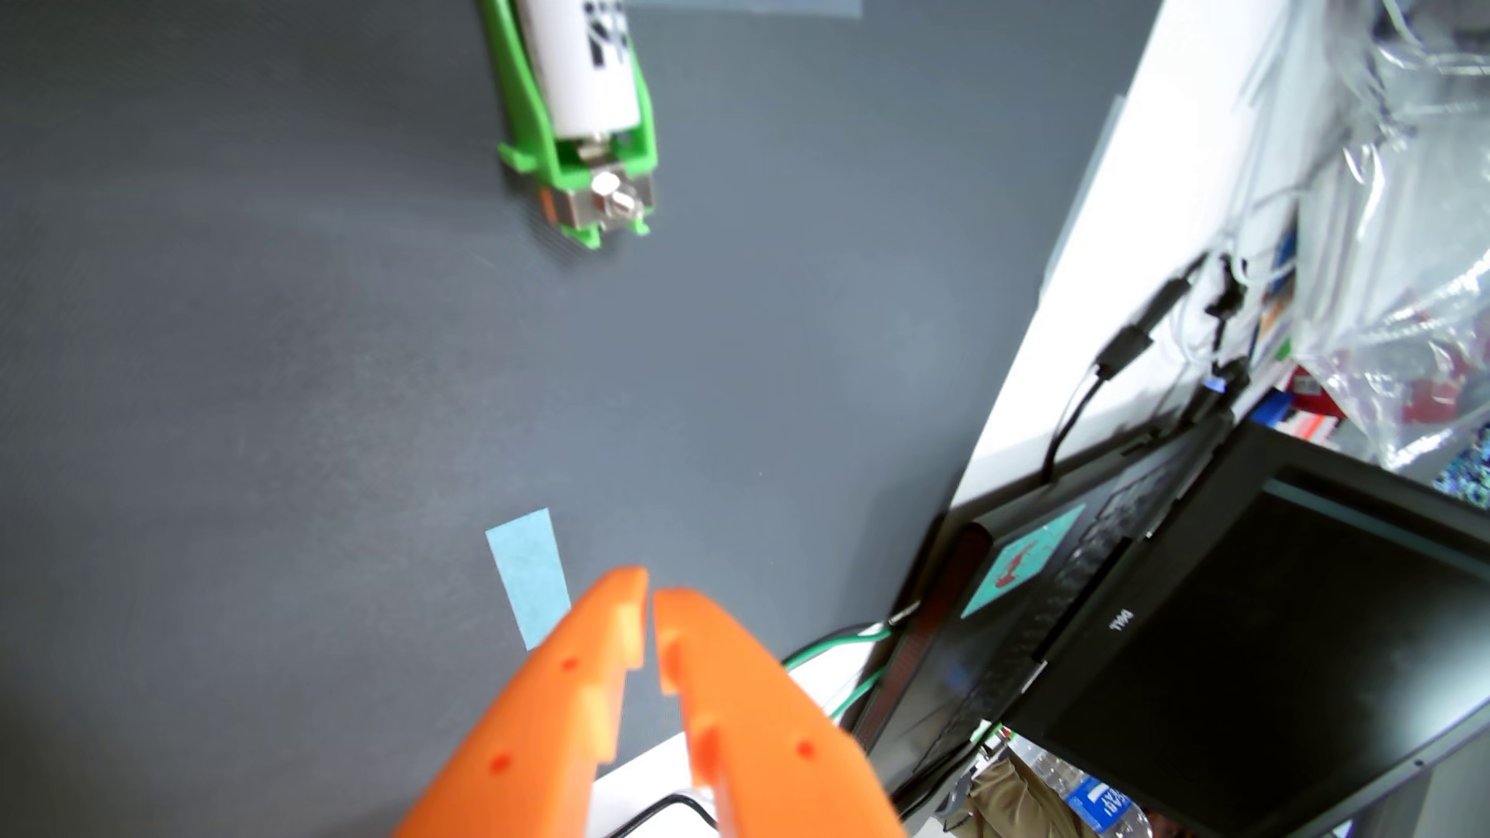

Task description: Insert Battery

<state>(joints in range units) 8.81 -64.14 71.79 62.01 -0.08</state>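
Observation:
A white cylindrical battery (579, 68) lies inside a green plastic holder (572, 165) at the top centre of the wrist view, on a dark grey mat (282, 362). A metal contact with a screw (611, 197) closes the holder's near end. My orange gripper (650, 595) enters from the bottom centre, well below the holder and apart from it. Its two fingertips almost touch, and nothing is held between them.
A strip of light blue tape (528, 576) lies on the mat just left of the fingertips. A black Dell laptop (1209, 645) stands at the right, with cables (1072, 411), a white table edge (1072, 322) and clear plastic bags (1403, 201) beyond.

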